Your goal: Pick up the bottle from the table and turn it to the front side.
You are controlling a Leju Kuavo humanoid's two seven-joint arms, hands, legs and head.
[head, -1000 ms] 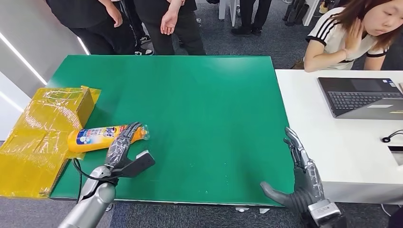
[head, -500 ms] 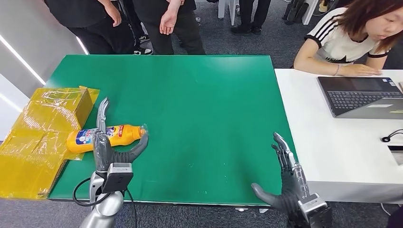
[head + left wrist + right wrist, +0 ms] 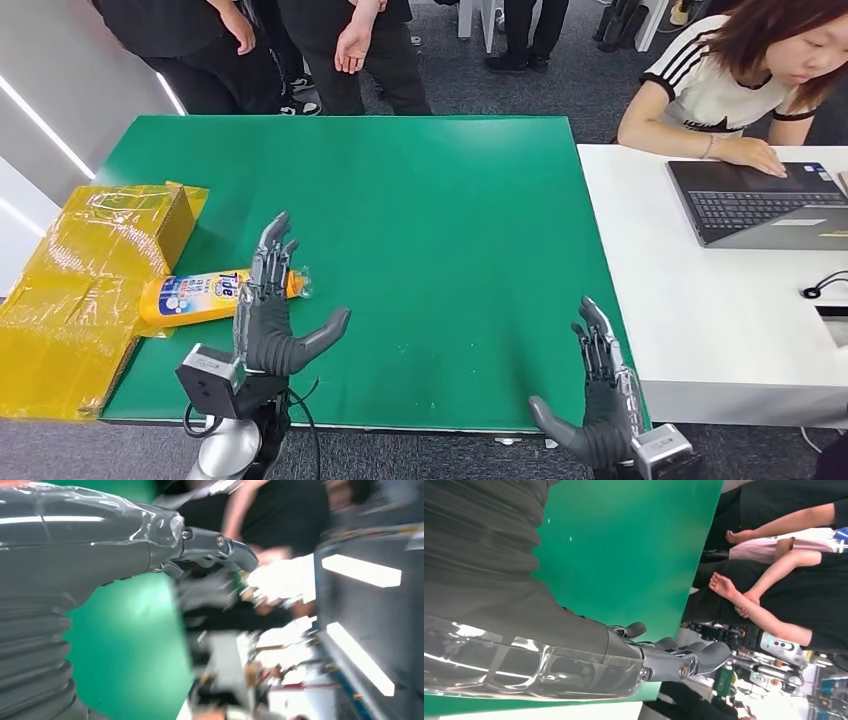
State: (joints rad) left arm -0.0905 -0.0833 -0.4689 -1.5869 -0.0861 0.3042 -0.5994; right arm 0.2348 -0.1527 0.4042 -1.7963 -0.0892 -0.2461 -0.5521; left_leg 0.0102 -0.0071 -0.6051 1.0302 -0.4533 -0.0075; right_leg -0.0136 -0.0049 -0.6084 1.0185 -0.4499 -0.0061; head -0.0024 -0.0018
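Left hand (image 3: 268, 325) lifted off yellow Tide bottle (image 3: 205, 296) since previous frame; fingers released, spread, grasping nothing. Bottle lying flat on green desk (image 3: 420, 220), beside yellow box (image 3: 90, 260). Right hand (image 3: 600, 405) fingers released, spread.

Glossy plastic bottle (image 3: 205, 295) on a matt green table (image 3: 420, 220).

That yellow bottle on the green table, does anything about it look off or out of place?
Yes. The yellow bottle lies on its side near the table's left edge, its base end against the yellow wrapped box, not standing upright. The left robot hand hovers open in front of it, without gripping. Nothing looks spilled.
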